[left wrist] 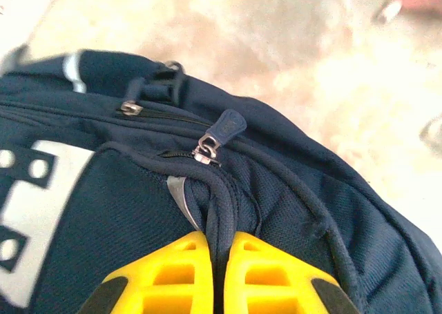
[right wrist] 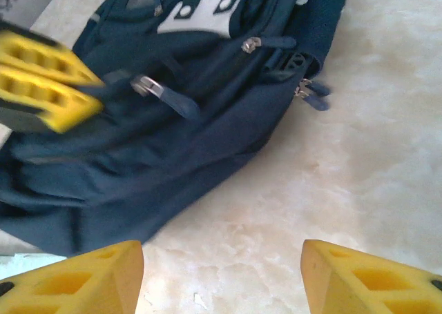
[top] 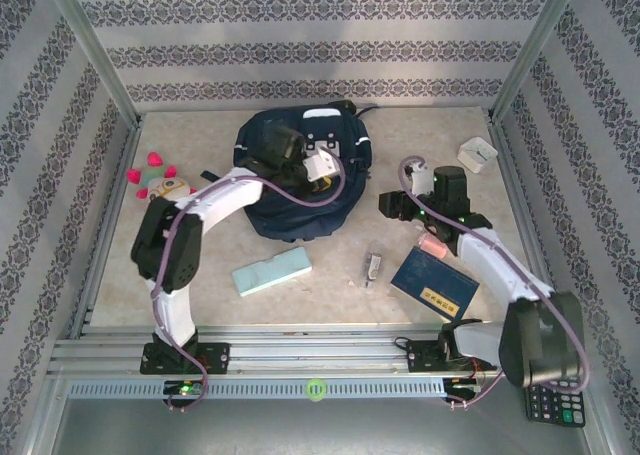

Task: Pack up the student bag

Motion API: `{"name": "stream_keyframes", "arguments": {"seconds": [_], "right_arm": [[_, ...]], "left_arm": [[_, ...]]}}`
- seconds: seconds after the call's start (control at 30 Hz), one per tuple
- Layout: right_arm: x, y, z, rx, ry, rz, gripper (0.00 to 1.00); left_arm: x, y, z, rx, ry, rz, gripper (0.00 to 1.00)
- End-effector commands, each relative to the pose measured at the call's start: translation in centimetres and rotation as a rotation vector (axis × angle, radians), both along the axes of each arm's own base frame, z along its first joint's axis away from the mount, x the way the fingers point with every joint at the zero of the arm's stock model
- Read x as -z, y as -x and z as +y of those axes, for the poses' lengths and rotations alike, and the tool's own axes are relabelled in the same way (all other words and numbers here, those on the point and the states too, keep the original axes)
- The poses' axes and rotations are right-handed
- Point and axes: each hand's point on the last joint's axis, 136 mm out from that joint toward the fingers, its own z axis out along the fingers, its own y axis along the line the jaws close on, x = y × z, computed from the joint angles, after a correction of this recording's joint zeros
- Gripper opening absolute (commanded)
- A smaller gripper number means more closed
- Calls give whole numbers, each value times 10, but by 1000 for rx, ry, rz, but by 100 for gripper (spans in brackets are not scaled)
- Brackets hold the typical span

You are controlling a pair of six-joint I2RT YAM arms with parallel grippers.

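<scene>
- Yellow fingers [left wrist: 179,272] of the left claw [left wrist: 219,276] are closed, pinching a raised seam of the student bag [left wrist: 103,210] just below a zip pull [left wrist: 209,148].
- Student bag sits at the far middle of the counter [top: 330,305], front pockets facing up. From the top view the left claw is over its upper part.
- Zips I can see look run shut. Neither wrist view gives me an open compartment.
- Right claw [right wrist: 221,276] is open and empty, hanging above bare counter just beside the bag's edge.
- Loose items, none in the bag:
  - mint case [top: 271,272], near the bag's near edge
  - dark blue booklet [top: 435,286]
  - small metal piece [top: 372,267], between the case and the booklet
  - pink item [top: 432,246], partly under the right arm, can't tell what it is
  - white box [top: 477,153], far right
  - plush toy [top: 160,182], far left
  - calculator [top: 555,403], down by the right arm's base, off the main surface
- Judgement: packing proper hasn't begun. Looks like the opening step, with the left claw bracing the fabric so a zip can be pulled.
- Left to do: open a compartment, load the loose items, zip up. That's nearly the whole job.
- Risk: soft fabric may bunch and drag with the zip unless the pinch holds.
</scene>
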Motion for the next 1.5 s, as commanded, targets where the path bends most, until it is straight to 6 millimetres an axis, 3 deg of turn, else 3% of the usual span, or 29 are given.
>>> {"name": "stream_keyframes", "arguments": {"seconds": [0.0, 0.23, 0.33, 0.5, 0.73, 1.0, 1.17, 1.27, 1.4, 1.47], "right_arm": [[-17, -16, 12, -208, 61, -139, 61], [0, -49, 16, -465, 243, -249, 60], [4, -57, 29, -549, 215, -276, 55], [13, -64, 62, -654, 230, -303, 56], [19, -82, 81, -641, 166, -303, 54], [20, -97, 83, -622, 202, -334, 45], [12, -101, 87, -630, 181, -356, 44], [6, -102, 89, -629, 147, -364, 32], [-2, -94, 85, -625, 103, -363, 3], [-6, -87, 82, -624, 86, -362, 0]], "left_arm": [[-66, 14, 10, 73, 170, -39, 0], [-106, 16, 44, 67, 259, -81, 0], [-123, 16, 51, 56, 299, -102, 0], [-148, 11, 63, 42, 374, -133, 0], [-157, 11, 72, 46, 383, -147, 0], [-160, 15, 76, 59, 392, -150, 0], [-167, 15, 75, 60, 435, -153, 0], [-172, 12, 75, 46, 453, -164, 0], [-168, -4, 84, -49, 428, -182, 0], [-162, -14, 91, -125, 393, -191, 0]]}}
